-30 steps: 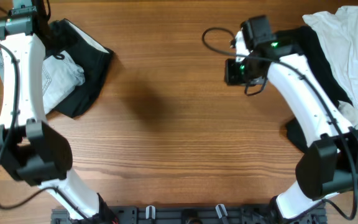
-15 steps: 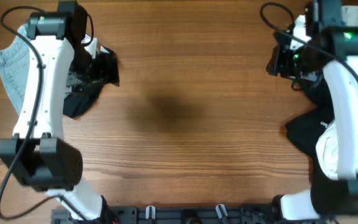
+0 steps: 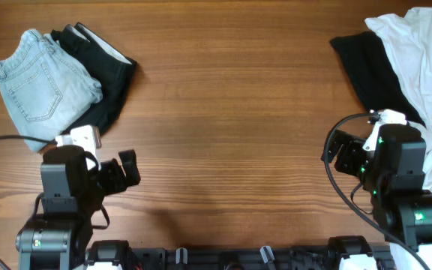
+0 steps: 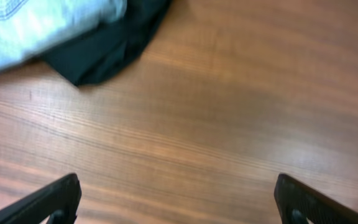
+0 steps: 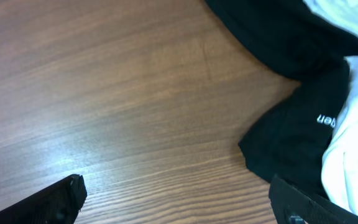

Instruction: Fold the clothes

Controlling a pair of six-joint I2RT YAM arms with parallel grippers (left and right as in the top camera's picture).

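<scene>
Folded light-blue denim shorts (image 3: pixel 42 84) lie at the far left, partly on top of a folded black garment (image 3: pixel 107 71). At the far right a white shirt (image 3: pixel 426 64) is heaped over a black garment (image 3: pixel 370 67). My left gripper (image 3: pixel 124 171) is near the front left, open and empty above bare wood. In its wrist view (image 4: pixel 179 205) the denim (image 4: pixel 42 22) and black cloth (image 4: pixel 110 43) lie well ahead. My right gripper (image 3: pixel 336 154) is open and empty too (image 5: pixel 179 205), with black cloth (image 5: pixel 291 143) just beside its right finger (image 5: pixel 309 205).
Wooden table (image 3: pixel 231 112) stretches between the two clothing piles. The right pile runs down the table's right edge beside the right arm's base (image 3: pixel 407 217). A black rail (image 3: pixel 223 259) runs along the front edge.
Both arms pulled back from the far clothing piles to the front of the table. The right gripper has opened. The denim shorts now lie uncovered.
</scene>
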